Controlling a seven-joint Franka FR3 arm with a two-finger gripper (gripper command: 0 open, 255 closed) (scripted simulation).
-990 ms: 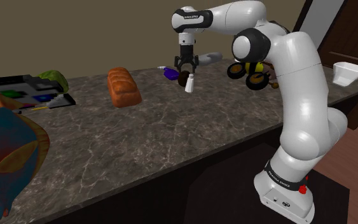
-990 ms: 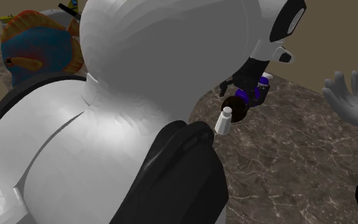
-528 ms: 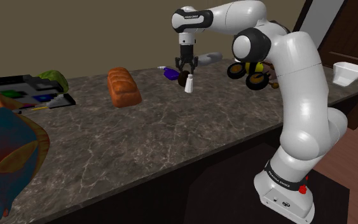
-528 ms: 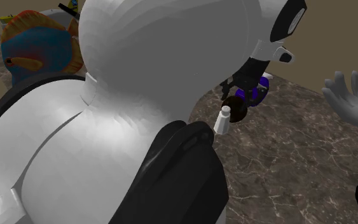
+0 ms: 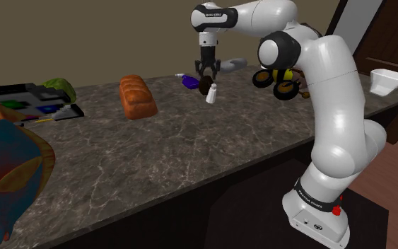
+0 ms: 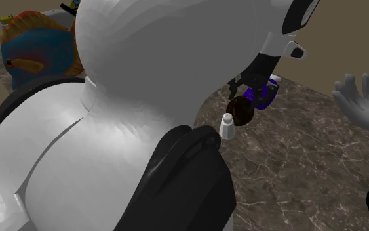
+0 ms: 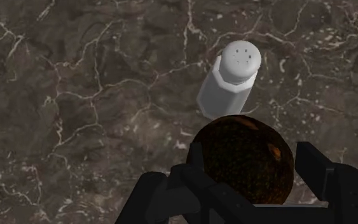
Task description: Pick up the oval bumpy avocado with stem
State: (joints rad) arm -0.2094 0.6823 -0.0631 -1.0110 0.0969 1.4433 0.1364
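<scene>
Avocado below the open jaws, and it still rests on the table.

In the wrist view, your jaws are open above the dark brown, bumpy avocado [image 7: 250, 159], with nothing in them. The shoulder view puts the fruit in the upper middle of the frame, on the marbled table [image 5: 190, 155] and just beside the white shaker [image 5: 211, 95], which stands upright (whether the two touch, I cannot tell). The grasp I judge not yet made. The lift looks not yet begun, though the second exterior view shows the avocado level with the shaker's cap. What remains is for you to lower the open jaws around the avocado, close them and lift it clear of the shaker.
</scene>
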